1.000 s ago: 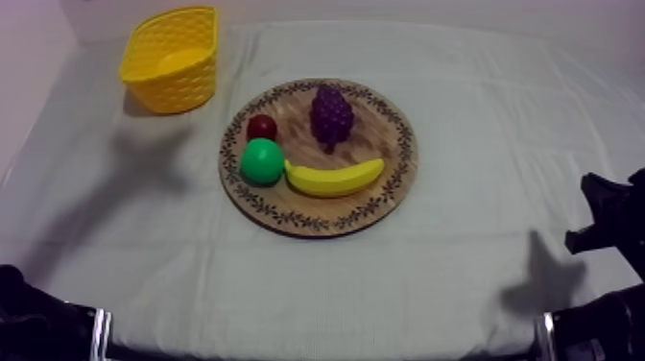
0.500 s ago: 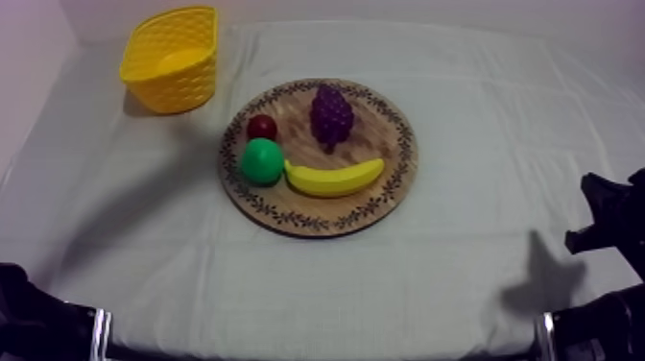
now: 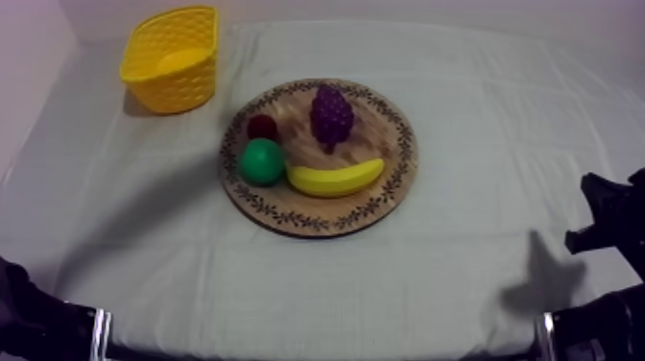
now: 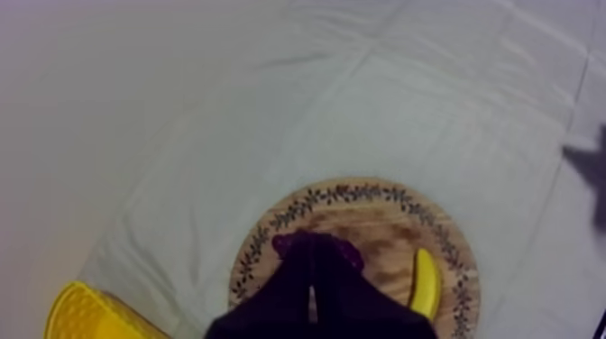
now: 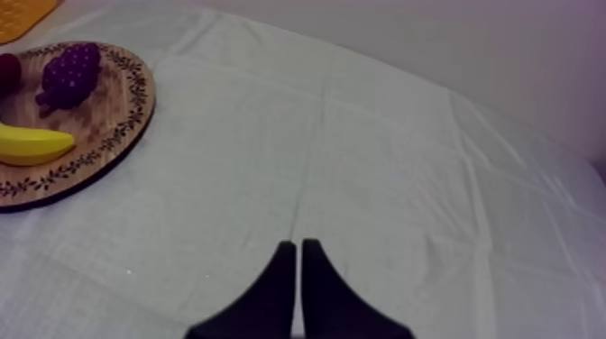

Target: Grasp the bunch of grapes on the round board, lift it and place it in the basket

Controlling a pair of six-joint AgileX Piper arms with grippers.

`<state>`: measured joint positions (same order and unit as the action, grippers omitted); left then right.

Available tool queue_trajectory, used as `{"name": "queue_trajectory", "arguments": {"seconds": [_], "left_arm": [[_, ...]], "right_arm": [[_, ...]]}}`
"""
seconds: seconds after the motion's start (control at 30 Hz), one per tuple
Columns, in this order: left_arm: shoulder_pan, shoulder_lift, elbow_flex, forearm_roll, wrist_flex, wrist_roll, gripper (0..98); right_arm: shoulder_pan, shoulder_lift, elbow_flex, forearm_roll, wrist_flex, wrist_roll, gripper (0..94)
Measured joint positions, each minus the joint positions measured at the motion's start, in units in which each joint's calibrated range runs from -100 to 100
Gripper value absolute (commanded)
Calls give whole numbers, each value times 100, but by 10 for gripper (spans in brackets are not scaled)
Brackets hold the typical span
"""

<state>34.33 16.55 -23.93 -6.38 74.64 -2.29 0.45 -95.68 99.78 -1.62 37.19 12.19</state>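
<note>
The grapes (image 3: 331, 115) sit on the far side of the board (image 3: 398, 187), with the small red fruit (image 3: 261, 126) and round green fruit (image 3: 261, 161) to one side and the banana (image 3: 336, 179) in front. The basket (image 3: 171, 58) stands at the far left corner, well apart from the board. Nothing is lifted yet, so I judge this the approach, with the grasp not begun.

My left gripper (image 4: 311, 261) has its jaws pressed together in a narrow wedge, aimed at the grapes from above and holding nothing. My right gripper (image 5: 297, 252) is also closed on nothing, over bare cloth (image 5: 361, 162) well away from the board.

The left arm is on the basket's side, so the pick looks like its job. Next I would spread those jaws, come down around the grapes clear of the small red fruit and banana, pinch, lift, and carry to the basket
</note>
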Motion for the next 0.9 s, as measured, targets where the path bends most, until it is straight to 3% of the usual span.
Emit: {"name": "queue_trajectory", "arguments": {"seconds": [0.3, 0.57, 0.9], "left_arm": [[17, 671, -628, 82, 726, -120, 0], [-8, 1031, -846, 119, 1152, -27, 0], [-61, 1139, -726, 135, 1203, 9, 0]], "right_arm": [[0, 0, 0, 0, 0, 0, 5], [0, 0, 0, 0, 2, 0, 5], [0, 0, 0, 0, 1, 0, 5]]}}
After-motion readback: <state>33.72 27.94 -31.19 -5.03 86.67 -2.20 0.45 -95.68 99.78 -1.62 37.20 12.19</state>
